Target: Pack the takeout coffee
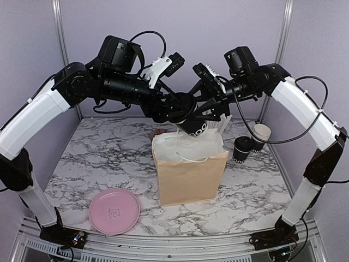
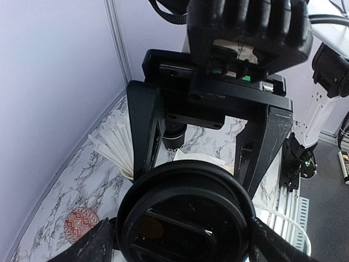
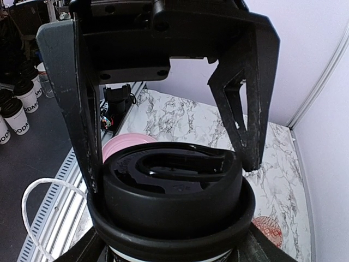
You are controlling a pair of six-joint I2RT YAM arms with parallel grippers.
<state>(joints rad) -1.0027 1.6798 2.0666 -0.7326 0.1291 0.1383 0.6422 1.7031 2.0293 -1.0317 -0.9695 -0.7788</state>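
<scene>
**Lidded coffee cup held over the open bag**

A small black paper cup (image 1: 194, 126), with white lettering near its base and a glossy round black lid, hangs tilted just above the mouth of the brown paper bag (image 1: 191, 174). The right gripper (image 3: 174, 248) is clamped around its body. The left gripper (image 3: 173, 173) straddles the lid with its fingers at the rim; whether they press it cannot be told. A second lidded cup (image 1: 242, 150) and an open cup (image 1: 261, 135), cream inside, stand to the right of the bag. The table (image 1: 92, 158) is white marble with grey veins, and a pink plate (image 1: 114, 211) lies near its front edge. Pale lilac walls (image 1: 218, 27) enclose it.
</scene>
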